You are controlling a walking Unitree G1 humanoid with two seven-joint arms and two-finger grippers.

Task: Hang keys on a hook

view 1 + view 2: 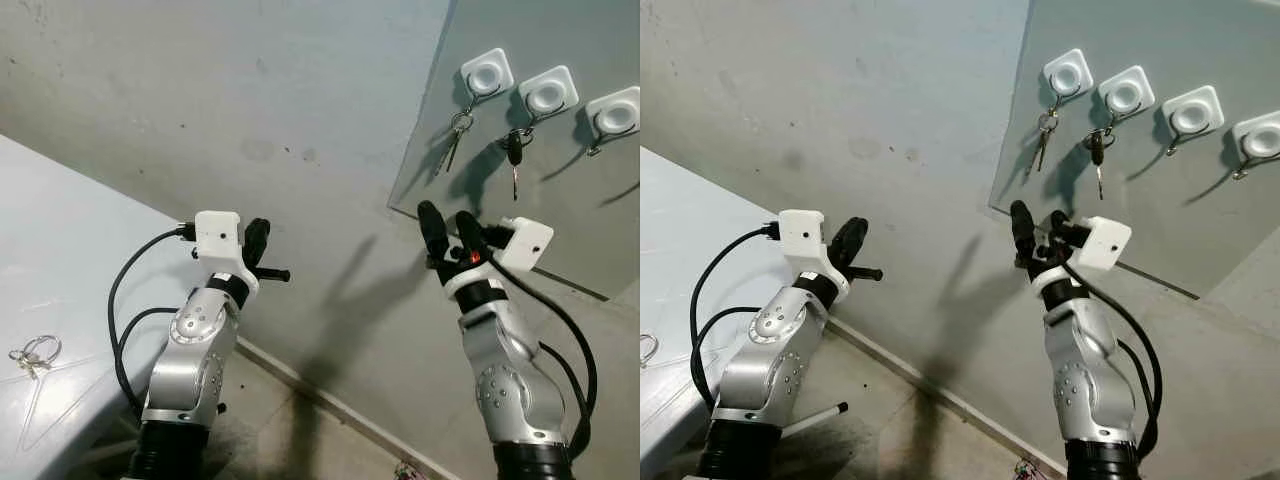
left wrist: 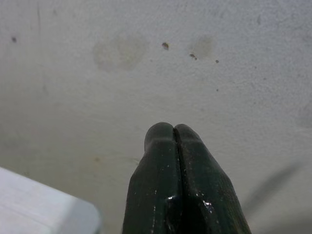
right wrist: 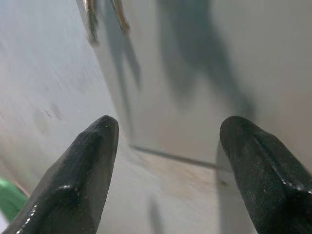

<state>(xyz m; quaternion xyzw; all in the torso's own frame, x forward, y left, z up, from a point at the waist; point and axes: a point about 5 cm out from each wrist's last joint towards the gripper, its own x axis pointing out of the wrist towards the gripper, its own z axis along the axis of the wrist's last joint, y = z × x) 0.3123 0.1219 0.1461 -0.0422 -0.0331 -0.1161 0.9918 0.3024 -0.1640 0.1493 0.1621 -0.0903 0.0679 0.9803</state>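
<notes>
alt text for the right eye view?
Two key sets hang from the first two of four white wall hooks. Below them the right gripper is raised, open and empty; the left gripper is shut, facing the bare wall.

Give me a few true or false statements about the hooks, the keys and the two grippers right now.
1. Keys hang from two of the hooks on the wall panel. True: silver keys and a black-headed key.
2. The right gripper is shut on a key. False: it is open and holds nothing.
3. The left gripper is shut. True.
4. A key ring lies on the white table. True.
5. Every hook holds keys. False: the third hook is bare.
</notes>
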